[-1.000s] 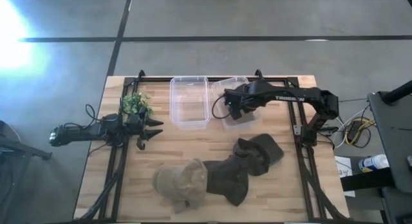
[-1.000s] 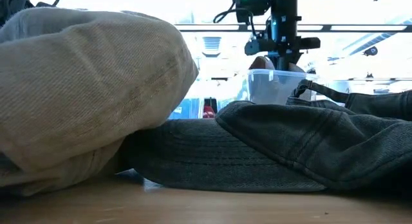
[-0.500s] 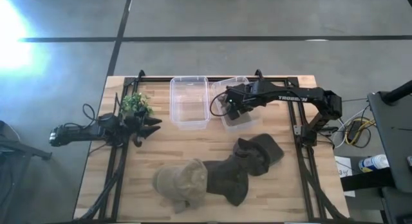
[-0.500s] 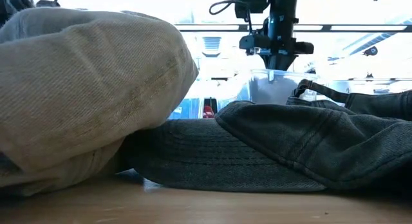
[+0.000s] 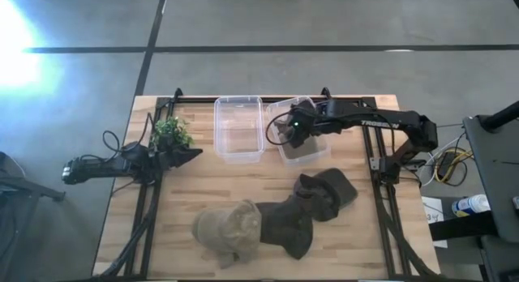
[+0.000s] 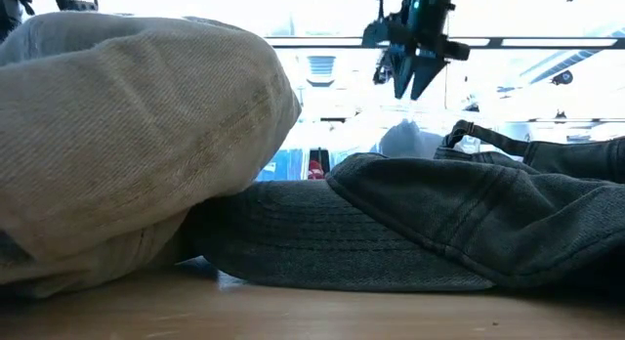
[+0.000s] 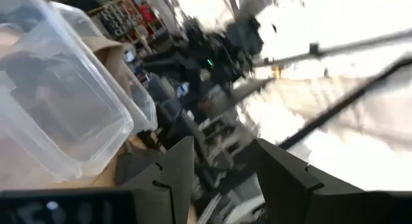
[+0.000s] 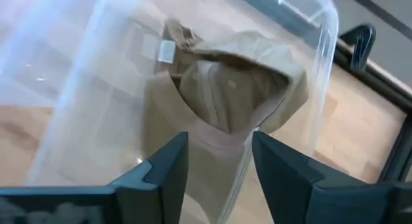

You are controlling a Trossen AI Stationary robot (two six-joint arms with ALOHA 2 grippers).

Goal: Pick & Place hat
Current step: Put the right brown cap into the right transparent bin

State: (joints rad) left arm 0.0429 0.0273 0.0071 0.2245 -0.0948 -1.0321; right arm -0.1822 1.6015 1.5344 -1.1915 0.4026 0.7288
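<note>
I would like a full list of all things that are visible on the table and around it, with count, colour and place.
Clear bins: two, transparent, side by side at the table's far middle.
Hat in bin: one, tan, inside the right-hand bin.
Tan hat: one, near edge.
Dark hats: two, dark olive-grey, beside the tan hat, overlapping.
Plant: one, green, far left.
Table: one, light wood.
Left gripper: dark, beside the plant, jaws open.
Right gripper: dark, above the right-hand bin, jaws open.

My right pincer (image 5: 290, 133) hangs raised near the worktop's far edge, fingers apart, arm stretched in from the right. My left pincer (image 5: 188, 154) is rising and turning at the left edge, fingers apart.
</note>
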